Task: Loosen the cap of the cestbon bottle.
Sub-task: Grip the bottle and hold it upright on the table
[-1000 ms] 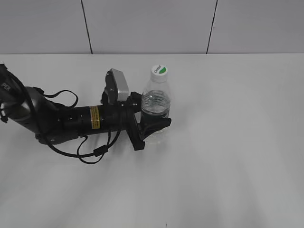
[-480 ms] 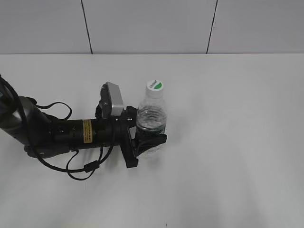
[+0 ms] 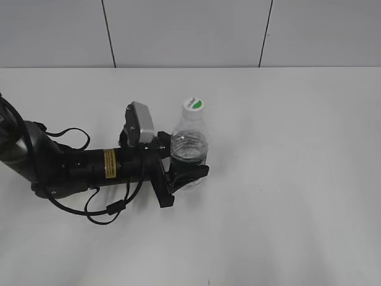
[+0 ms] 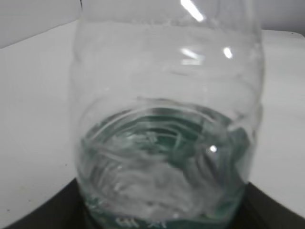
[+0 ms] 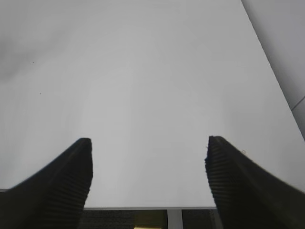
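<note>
The clear cestbon bottle point(image 3: 189, 146) stands upright near the middle of the white table, its white cap point(image 3: 193, 104) with a green mark screwed on top. My left gripper point(image 3: 187, 164) reaches in from the left and is shut on the bottle's lower body, one black finger on either side. In the left wrist view the bottle point(image 4: 167, 124) fills the picture, its green label point(image 4: 162, 217) low between the dark fingers. My right gripper point(image 5: 147, 157) is open over bare table, with nothing between its ribbed fingers point(image 5: 66, 186); it is out of the exterior view.
The black left arm point(image 3: 77, 167) with its loose cables lies across the left of the table point(image 3: 297, 179). A grey camera block point(image 3: 141, 124) sits on its wrist beside the bottle. A grey panelled wall point(image 3: 190, 33) closes the far side.
The left arm has drawn the held bottle to the left and nearer over the last second. Since half a second ago it has hardly shifted. The right gripper's state is unchanged.
</note>
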